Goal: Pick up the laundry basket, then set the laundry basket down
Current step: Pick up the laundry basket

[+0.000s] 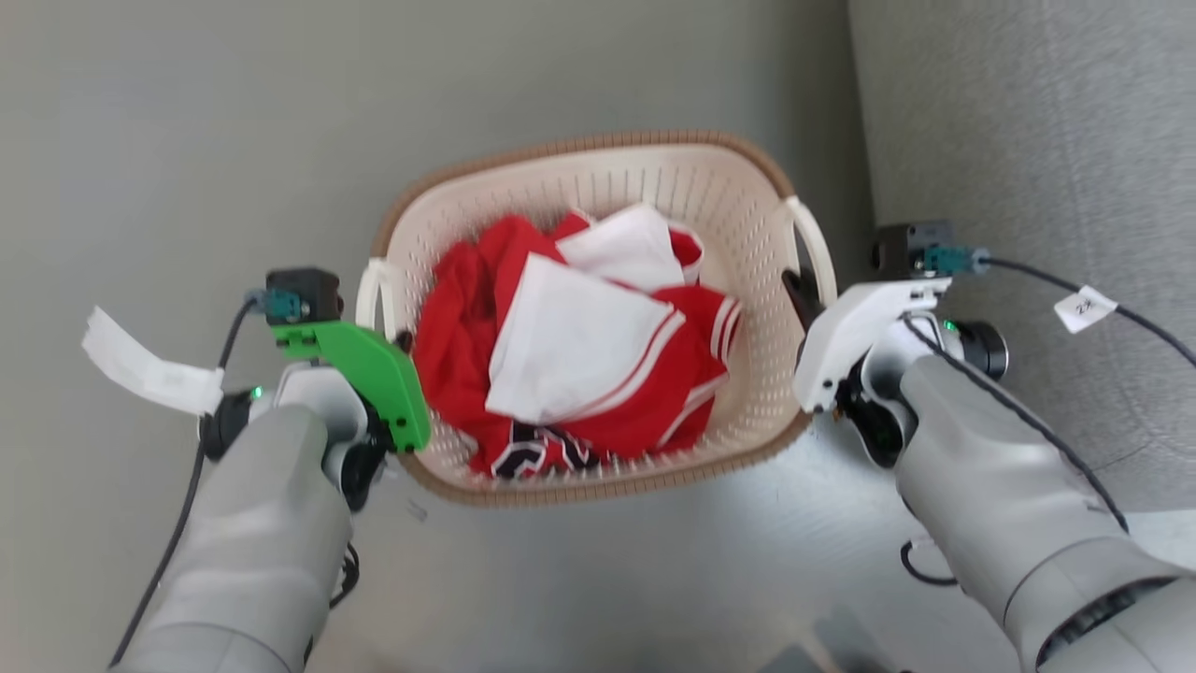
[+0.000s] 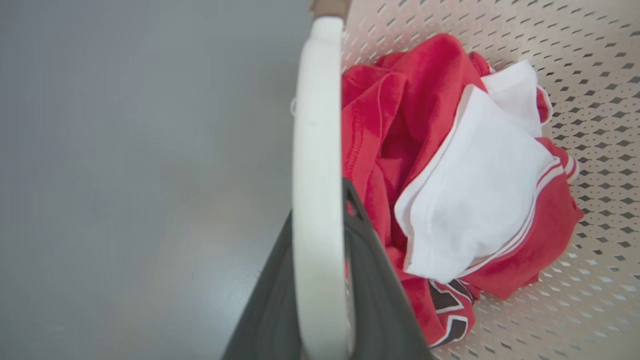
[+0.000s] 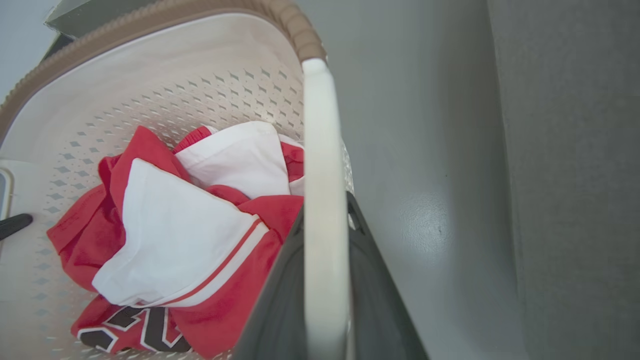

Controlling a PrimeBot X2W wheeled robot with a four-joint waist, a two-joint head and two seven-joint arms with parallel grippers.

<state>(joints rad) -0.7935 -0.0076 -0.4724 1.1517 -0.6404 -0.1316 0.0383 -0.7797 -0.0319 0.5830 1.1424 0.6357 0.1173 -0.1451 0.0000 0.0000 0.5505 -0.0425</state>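
While the left gripper (image 1: 402,341) and right gripper (image 1: 801,288) are each clamped on one of its white loop handles (image 2: 317,150), the laundry basket (image 1: 654,178) sits between them over the grey floor (image 1: 187,140). It's cream and perforated with a brown woven-look rim, and red-and-white clothes (image 1: 579,355) are bunched inside.

Floor (image 1: 187,140): smooth, grey, slightly glossy.
Laundry basket (image 1: 598,145): centre; whether it touches the floor cannot be told.
Textured grey surface (image 1: 1028,112): at 3 o'clock, bordering the floor.
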